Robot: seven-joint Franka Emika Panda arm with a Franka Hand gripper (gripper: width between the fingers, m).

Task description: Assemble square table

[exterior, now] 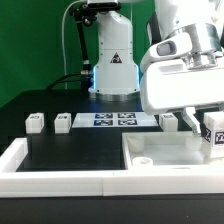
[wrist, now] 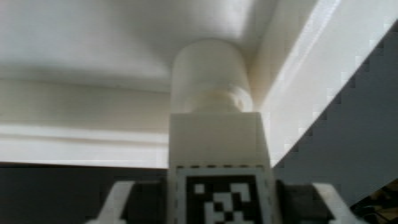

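Legs, counted: four, all short, chunky and white.

The first leg (exterior: pixel 35 122) and second leg (exterior: pixel 63 121) stand on the black surface (exterior: pixel 70 150), well apart from the claw (wrist: pixel 221 205), off toward the exterior view's left.

Marker board (exterior: pixel 110 120), counted: one. It lies flat between those two legs and the claw.

The third leg (exterior: pixel 168 121) stands near the claw, on its exterior-view left side, behind the table top (exterior: pixel 170 152).

Table top, counted: one. It is flat, white and square-cornered with a raised edge, and lies below the claw.

The held leg (wrist: pixel 217 120) is clamped between the claw's jaws. Its block end bears a black-and-white tag, and its rounded end points at the table top's corner. Contact there cannot be confirmed.
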